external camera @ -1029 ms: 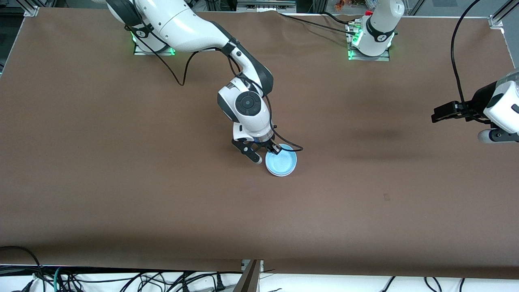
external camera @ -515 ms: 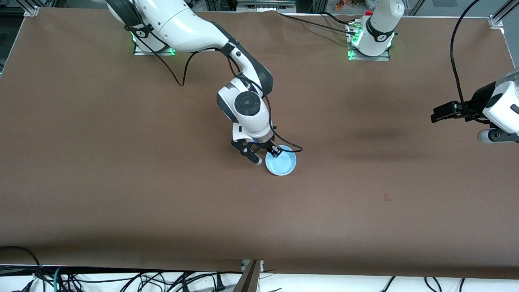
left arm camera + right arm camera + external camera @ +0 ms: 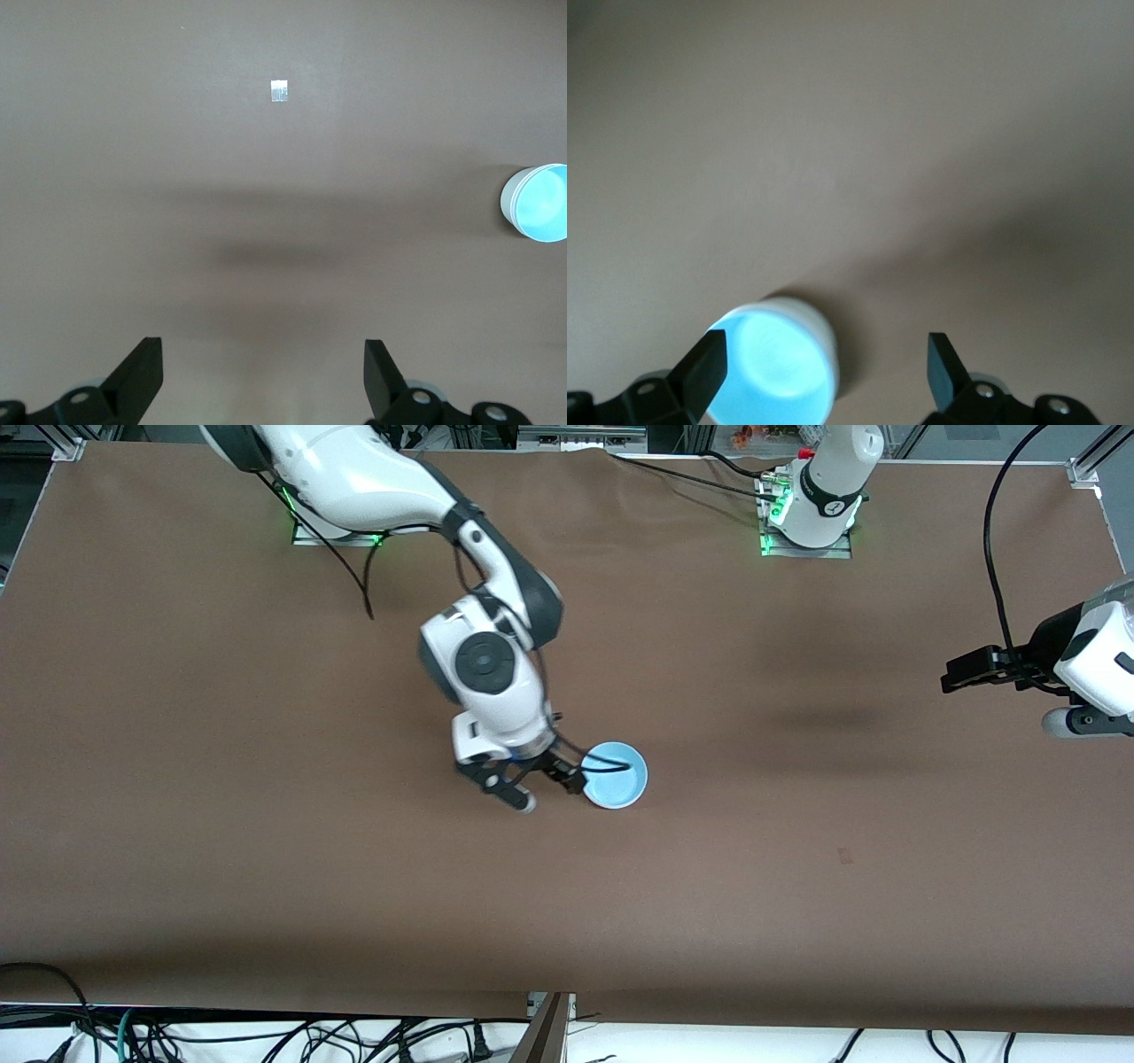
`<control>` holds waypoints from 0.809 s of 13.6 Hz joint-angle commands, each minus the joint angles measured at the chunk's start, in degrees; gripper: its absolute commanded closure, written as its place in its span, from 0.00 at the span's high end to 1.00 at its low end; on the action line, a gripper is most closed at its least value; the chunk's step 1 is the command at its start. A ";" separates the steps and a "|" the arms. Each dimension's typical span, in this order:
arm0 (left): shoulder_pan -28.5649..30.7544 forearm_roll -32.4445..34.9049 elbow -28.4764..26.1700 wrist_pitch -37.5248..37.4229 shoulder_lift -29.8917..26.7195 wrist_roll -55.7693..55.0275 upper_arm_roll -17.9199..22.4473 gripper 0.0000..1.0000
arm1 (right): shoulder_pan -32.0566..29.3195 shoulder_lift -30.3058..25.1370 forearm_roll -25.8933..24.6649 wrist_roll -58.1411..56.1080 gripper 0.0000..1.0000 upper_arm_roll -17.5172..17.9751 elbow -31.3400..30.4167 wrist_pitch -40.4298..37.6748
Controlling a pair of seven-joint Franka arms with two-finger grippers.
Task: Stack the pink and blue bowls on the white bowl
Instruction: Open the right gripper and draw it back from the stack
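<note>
Hanging well above the brown table (image 3: 266,824), the right gripper (image 3: 547,790) sits beside the small round light sky blue plastic bowl (image 3: 616,776), on the side toward the right arm's end of the table. Its two black fingers (image 3: 518,797) are spread wide apart and hold nothing; one fingertip looks close to the bowl's rim, though whether it touches cannot be told. In the right wrist view the same blue bowl (image 3: 782,374) shows with a pale white wall under its blue inside, which suggests it is nested on top of other bowls; no pink bowl can be made out, and whether the pale wall (image 3: 818,326) is the white bowl cannot be told. The stack stands upright near the middle of the table.

The left gripper (image 3: 961,671) waits up in the air over the left arm's end of the table, well apart from the bowl. Its fingers (image 3: 142,376) are also wide open and empty, as the left wrist view shows, with the blue bowl (image 3: 540,203) at the edge of that view and a small pale square mark (image 3: 280,90) on the tabletop.
</note>
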 commanded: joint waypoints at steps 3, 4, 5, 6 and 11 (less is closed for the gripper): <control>-0.84 5.14 2.20 -1.15 1.05 0.98 -0.44 1.00 | -8.96 -11.92 0.20 -28.25 1.00 0.71 -1.79 -19.33; -0.84 5.05 2.20 -1.15 1.05 0.98 -0.35 1.00 | -10.54 -15.08 0.20 -32.83 1.00 0.45 -3.19 -21.97; -0.84 4.88 2.20 -1.15 1.05 0.98 -0.35 1.00 | -11.43 -19.12 0.20 -36.44 1.00 -0.42 -5.81 -23.92; -0.84 4.61 2.20 -1.24 1.05 0.98 -0.27 1.00 | -11.61 -22.99 0.28 -40.66 1.00 -2.17 -8.80 -24.98; -0.58 4.35 2.20 -1.24 1.05 0.98 -0.27 1.00 | -11.61 -36.80 0.46 -57.20 1.00 -10.79 -19.34 -28.51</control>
